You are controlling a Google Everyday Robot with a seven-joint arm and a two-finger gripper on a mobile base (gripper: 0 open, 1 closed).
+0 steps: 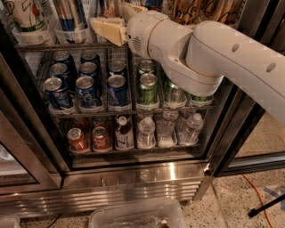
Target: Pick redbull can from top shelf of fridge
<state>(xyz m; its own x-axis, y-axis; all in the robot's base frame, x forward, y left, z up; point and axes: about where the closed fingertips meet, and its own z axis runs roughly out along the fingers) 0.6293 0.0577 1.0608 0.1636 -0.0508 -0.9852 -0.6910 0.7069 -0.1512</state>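
At the front edge of the top shelf (pixel 44 46), the gripper (pixel 110 17) hangs with jaws apart just beside the redbull can (pixel 71 14) in its clear tray (pixel 71 36), so it should probably sidle toward the can, straddle its slim body squarely, then close.

Little legible txt, brand or nr anywhere. Print on blue cans (pixel 88 87), green cans (pixel 148 87), red cans (pixel 89 139) and bottles (pixel 146 131): colour blobs only, unreadable. Pincer (pixel 109 20) at top shelf (pixel 40 46) lvl, centre-left, no readable markings.
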